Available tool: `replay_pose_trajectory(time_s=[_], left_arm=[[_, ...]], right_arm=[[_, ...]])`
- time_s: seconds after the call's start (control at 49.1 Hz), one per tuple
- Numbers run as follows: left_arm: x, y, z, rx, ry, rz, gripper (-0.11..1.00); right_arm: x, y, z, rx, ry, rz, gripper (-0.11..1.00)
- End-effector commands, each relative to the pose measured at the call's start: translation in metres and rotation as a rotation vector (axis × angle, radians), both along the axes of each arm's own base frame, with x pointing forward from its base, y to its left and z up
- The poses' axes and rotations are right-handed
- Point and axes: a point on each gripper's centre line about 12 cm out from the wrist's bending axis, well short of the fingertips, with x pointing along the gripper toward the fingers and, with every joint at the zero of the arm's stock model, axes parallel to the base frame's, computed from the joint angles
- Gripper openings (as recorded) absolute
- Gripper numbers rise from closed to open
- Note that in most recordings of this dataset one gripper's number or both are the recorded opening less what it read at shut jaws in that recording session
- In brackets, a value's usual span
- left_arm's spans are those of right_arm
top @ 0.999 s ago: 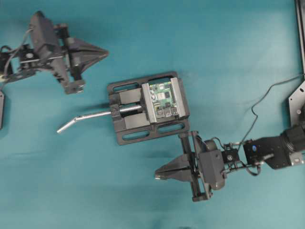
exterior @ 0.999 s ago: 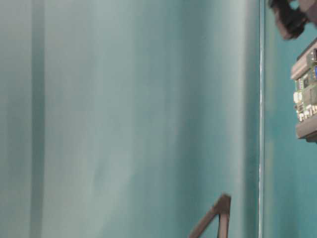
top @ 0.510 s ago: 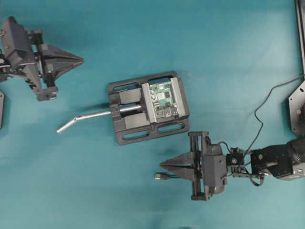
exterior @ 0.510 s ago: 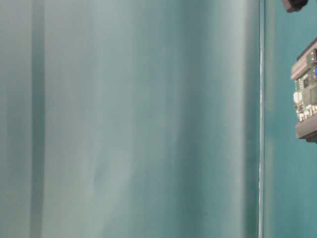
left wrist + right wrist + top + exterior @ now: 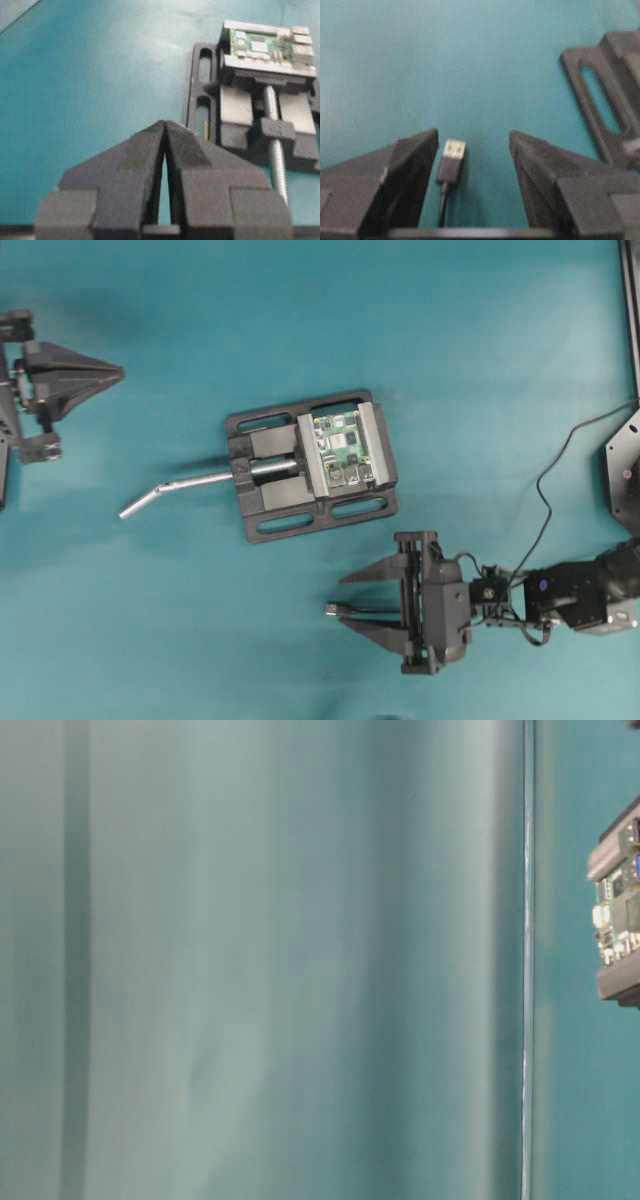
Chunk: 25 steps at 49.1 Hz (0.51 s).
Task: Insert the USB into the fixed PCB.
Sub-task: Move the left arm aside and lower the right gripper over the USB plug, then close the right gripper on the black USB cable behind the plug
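USB lying loose on the table

The right end effector (image 5: 472, 150) is straddling the plug (image 5: 453, 159) with fingers spread, gripping nothing; the board (image 5: 340, 447) is sitting clamped in the vise (image 5: 270, 502), keeping its ports steady; the left end effector (image 5: 164, 134) is closed.

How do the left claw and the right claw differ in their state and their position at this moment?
The left claw is shut, its tips meeting in a point, while the right claw stands wide open. The left claw holds nothing, far to the left of the vise; the right claw straddles the USB, which lies loose on the table below the vise. Both point toward the middle, and neither touches the fixed PCB.
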Motion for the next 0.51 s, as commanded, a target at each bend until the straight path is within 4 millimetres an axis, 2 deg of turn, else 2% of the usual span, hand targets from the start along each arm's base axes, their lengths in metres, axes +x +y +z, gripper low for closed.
replay_pose_trajectory(time_s=[0.0, 0.163, 0.285, 0.489], left_arm=[[-0.007, -0.003, 0.007, 0.002, -0.041, -0.001, 0.00], [-0.030, -0.010, 0.013, 0.021, -0.113, -0.008, 0.00], [-0.043, -0.015, 0.005, 0.019, -0.112, -0.017, 0.00], [-0.048, -0.016, 0.001, 0.017, -0.111, -0.019, 0.00]], right_arm=[[0.004, 0.005, 0.005, 0.012, -0.022, -0.003, 0.63], [0.005, 0.006, 0.002, 0.010, -0.016, -0.004, 0.63], [0.005, 0.006, 0.000, 0.012, -0.014, -0.006, 0.63], [0.002, 0.008, -0.007, 0.008, 0.006, -0.010, 0.63]])
